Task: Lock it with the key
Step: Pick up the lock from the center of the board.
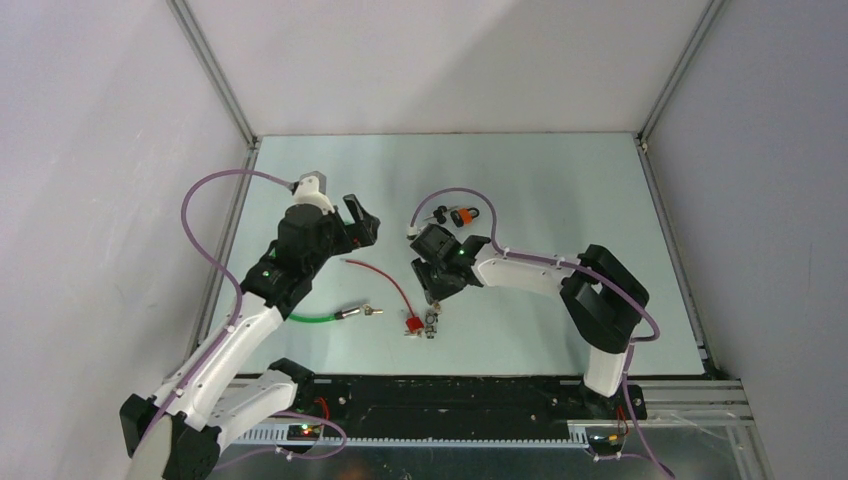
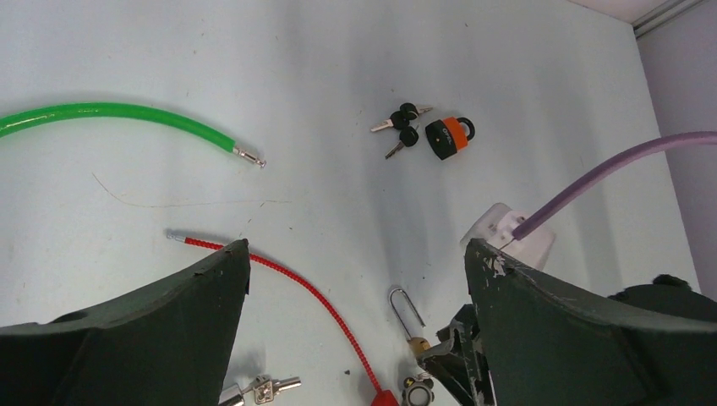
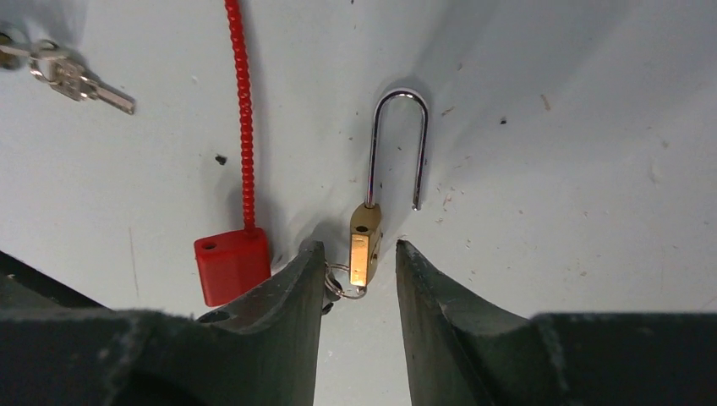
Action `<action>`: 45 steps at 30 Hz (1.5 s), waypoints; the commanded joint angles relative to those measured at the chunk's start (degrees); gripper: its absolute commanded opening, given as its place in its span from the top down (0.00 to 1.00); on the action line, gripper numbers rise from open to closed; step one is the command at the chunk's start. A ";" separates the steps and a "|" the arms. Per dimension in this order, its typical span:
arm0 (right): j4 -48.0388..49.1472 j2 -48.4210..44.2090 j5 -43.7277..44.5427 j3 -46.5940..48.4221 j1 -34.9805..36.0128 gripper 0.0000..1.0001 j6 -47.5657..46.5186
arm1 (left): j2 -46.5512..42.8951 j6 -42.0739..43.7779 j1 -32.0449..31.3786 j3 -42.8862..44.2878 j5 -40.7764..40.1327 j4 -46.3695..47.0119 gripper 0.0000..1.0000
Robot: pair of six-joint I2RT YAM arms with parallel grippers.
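Near the table's (image 1: 560, 200) front edge | your right gripper (image 3: 358, 250) straddles the brass padlock (image 3: 365, 241), jaws half-drawn, not pinching, probably to steady it | shackle open, key ring (image 3: 338, 285) at its base | left gripper (image 2: 357, 249) wide open, well apart.

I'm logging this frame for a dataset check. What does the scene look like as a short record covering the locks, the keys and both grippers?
brass padlock: shackle open, one leg free; key ring at its base
right gripper: jaws on either side of the brass body, a gap on both sides, not gripping
left gripper: wide open, holding nothing
red cable lock: just beside the brass padlock
orange padlock: farther back, bunch of keys next to it
green cable: on the left side, apart from the rest
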 commanded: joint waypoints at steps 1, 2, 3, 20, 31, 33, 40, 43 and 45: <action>-1.02 2.37 -2.97 0.72 0.41 0.60 -2.24 | 0.41 -0.09 0.49 -0.72 -0.01 0.74 0.00; -0.74 2.59 -3.64 0.79 0.41 0.62 -2.39 | 0.71 0.05 0.49 -0.71 0.64 0.75 0.00; -0.56 2.95 -3.89 0.95 0.34 0.65 -2.43 | 0.86 0.07 0.43 -0.63 0.98 0.72 0.00; 13.62 -11.43 -23.72 -5.07 -12.05 0.92 7.04 | -1.27 -3.32 0.42 0.82 14.02 0.61 0.00; 43.76 -21.73 -38.09 -14.47 -18.86 0.92 25.51 | -1.02 -12.83 0.40 2.14 26.65 7.36 0.04; 48.75 -21.95 -39.14 -15.72 -18.86 0.91 27.63 | -1.05 -15.03 0.46 0.86 28.78 11.98 0.07; 64.73 -22.02 -43.01 -19.56 -17.94 0.92 33.05 | 0.83 -23.08 0.50 -2.71 33.75 24.59 0.24; 66.35 -21.77 -43.11 -19.62 -17.05 0.92 33.62 | 1.82 -23.23 0.48 -2.55 34.91 25.17 0.35; 67.33 -21.55 -43.00 -19.63 -16.60 0.93 33.77 | 2.18 -23.07 0.45 -2.52 35.39 25.21 0.39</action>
